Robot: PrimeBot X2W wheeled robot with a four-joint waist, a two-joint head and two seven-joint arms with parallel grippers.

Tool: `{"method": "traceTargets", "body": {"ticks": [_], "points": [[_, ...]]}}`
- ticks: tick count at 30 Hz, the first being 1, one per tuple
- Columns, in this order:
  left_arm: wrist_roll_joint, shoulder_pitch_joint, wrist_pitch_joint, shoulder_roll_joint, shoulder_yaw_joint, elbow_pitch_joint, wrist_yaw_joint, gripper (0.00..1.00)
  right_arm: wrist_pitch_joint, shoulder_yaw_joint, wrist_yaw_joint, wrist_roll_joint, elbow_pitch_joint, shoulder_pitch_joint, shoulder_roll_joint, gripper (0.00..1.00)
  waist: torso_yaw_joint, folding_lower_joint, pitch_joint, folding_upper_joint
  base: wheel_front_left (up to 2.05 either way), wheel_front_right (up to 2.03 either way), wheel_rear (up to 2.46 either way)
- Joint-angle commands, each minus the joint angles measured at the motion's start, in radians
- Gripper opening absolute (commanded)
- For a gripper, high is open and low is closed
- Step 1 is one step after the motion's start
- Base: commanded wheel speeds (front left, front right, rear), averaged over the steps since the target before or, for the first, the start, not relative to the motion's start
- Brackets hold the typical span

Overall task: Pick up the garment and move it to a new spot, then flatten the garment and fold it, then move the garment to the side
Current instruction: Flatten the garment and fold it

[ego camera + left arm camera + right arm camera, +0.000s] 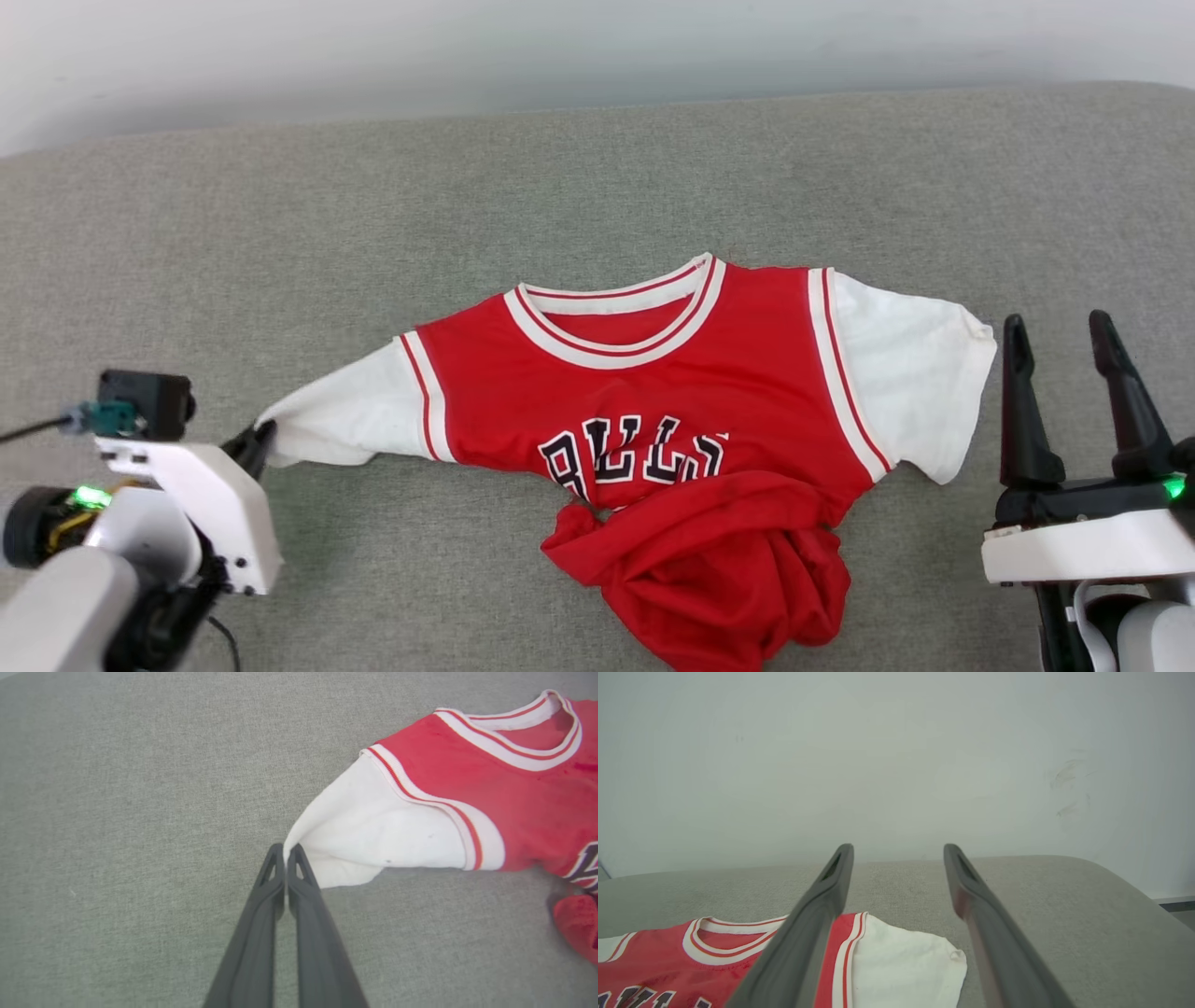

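The red Bulls jersey (653,373) lies chest-up on the grey fabric surface (280,233), its hem bunched at the near edge. The left gripper (285,851) is clenched on the tip of one white sleeve (373,835). The right gripper (1058,320) stands released just beside the other sleeve.

- We see our right gripper (898,851) with its fingers spread wide over the grey surface (1064,914);
- the jersey (658,961) lies lower left, its white sleeve (906,961) showing between our fingers;
- a pale wall (896,756) stands behind.
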Motion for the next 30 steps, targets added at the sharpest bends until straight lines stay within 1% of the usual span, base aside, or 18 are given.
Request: {"method": "traceTargets", "body": {"ticks": [1, 2, 3, 8, 9, 10, 11, 12, 14, 16, 18, 20, 21, 22, 24, 27, 30], "points": [[0.013, 0.006, -0.037, -0.03, -0.005, 0.013, 0.01, 0.44, 0.001, 0.01, 0.0, 0.005, 0.004, 0.012, -0.007, 1.0, 0.005, 0.0, -0.002, -0.0001, 0.0, 0.0, 0.0], [0.021, 0.006, -0.059, -0.044, -0.007, 0.023, 0.011, 0.84, 0.001, 0.012, 0.0, 0.007, 0.005, 0.013, -0.01, 1.0, 0.008, 0.0, -0.004, -0.0001, 0.0, 0.0, 0.0], [0.029, 0.003, -0.084, -0.061, -0.009, 0.031, 0.013, 1.0, 0.003, 0.011, 0.0, 0.009, 0.005, 0.014, -0.012, 1.0, 0.011, 0.0, -0.009, -0.0001, 0.0, 0.0, 0.0], [0.082, -0.011, -0.267, -0.116, 0.007, 0.051, -0.007, 1.0, 0.013, -0.004, 0.0, 0.02, 0.0, 0.021, -0.023, 1.0, 0.028, 0.0, -0.038, -0.0001, 0.0, 0.0, 0.0], [0.102, -0.01, -0.316, -0.122, 0.011, 0.051, -0.004, 1.0, 0.025, -0.003, 0.0, 0.014, 0.005, 0.025, -0.032, 1.0, 0.033, 0.0, -0.047, -0.0001, 0.0, 0.0, 0.0], [0.118, -0.003, -0.367, -0.13, 0.021, 0.054, 0.007, 1.0, 0.034, 0.002, 0.0, 0.006, 0.008, 0.027, -0.041, 1.0, 0.037, 0.0, -0.056, -0.0001, 0.0, 0.0, 0.0], [0.118, -0.003, -0.367, -0.13, 0.021, 0.054, 0.007, 1.0, 0.034, 0.002, 0.0, 0.006, 0.008, 0.027, -0.041, 1.0, 0.037, 0.0, -0.056, -0.0001, 0.0, 0.0, 0.0], [0.13, 0.012, -0.417, -0.142, 0.032, 0.056, 0.02, 1.0, 0.054, 0.01, 0.0, 0.007, 0.013, 0.032, -0.051, 1.0, 0.04, 0.0, -0.065, -0.0001, 0.0, 0.0, 0.0], [0.154, 0.038, -0.494, -0.161, 0.034, 0.044, 0.027, 1.0, 0.097, 0.026, 0.0, 0.014, 0.017, 0.035, -0.085, 1.0, 0.048, 0.0, -0.079, -0.0001, 0.0, 0.0, 0.0], [0.179, 0.058, -0.534, -0.173, 0.045, 0.025, 0.033, 1.0, 0.156, 0.033, 0.0, 0.029, 0.013, 0.028, -0.126, 1.0, 0.059, 0.0, -0.089, -0.0001, 0.0, 0.0, 0.0], [0.229, 0.074, -0.553, -0.175, 0.046, -0.011, 0.032, 1.0, 0.24, 0.031, 0.0, 0.052, 0.009, 0.015, -0.166, 1.0, 0.072, 0.0, -0.092, -0.0001, 0.0, 0.0, 0.0], [0.314, 0.096, -0.559, -0.166, 0.043, -0.042, 0.06, 1.0, 0.352, 0.017, 0.0, 0.091, 0.014, 0.0, -0.21, 1.0, 0.086, 0.0, -0.09, -0.0001, 0.0, 0.0, 0.0], [0.334, 0.103, -0.56, -0.181, 0.048, -0.065, 0.069, 1.0, 0.414, 0.014, 0.0, 0.107, 0.018, -0.009, -0.236, 1.0, 0.095, 0.0, -0.085, -0.0001, 0.0, 0.0, 0.0], [0.358, 0.109, -0.561, -0.196, 0.061, -0.09, 0.078, 1.0, 0.475, 0.012, 0.0, 0.114, 0.018, -0.02, -0.275, 1.0, 0.105, 0.0, -0.079, -0.0001, 0.0, 0.0, 0.0], [0.401, 0.126, -0.561, -0.205, 0.075, -0.124, 0.086, 1.0, 0.603, 0.013, 0.0, 0.152, 0.031, -0.037, -0.333, 1.0, 0.125, 0.0, -0.063, -0.0001, 0.0, 0.0, 0.0], [0.407, 0.157, -0.56, -0.235, 0.092, -0.155, 0.074, 1.0, 0.784, 0.014, 0.0, 0.213, 0.05, -0.08, -0.408, 1.0, 0.156, 0.0, -0.033, -0.0001, 0.0, 0.0, 0.0], [0.415, 0.154, -0.561, -0.25, 0.102, -0.174, 0.054, 1.0, 0.937, 0.007, 0.0, 0.262, 0.08, -0.128, -0.454, 1.0, 0.191, 0.0, -0.001, -0.0001, 0.0, 0.0, 0.0]]}}
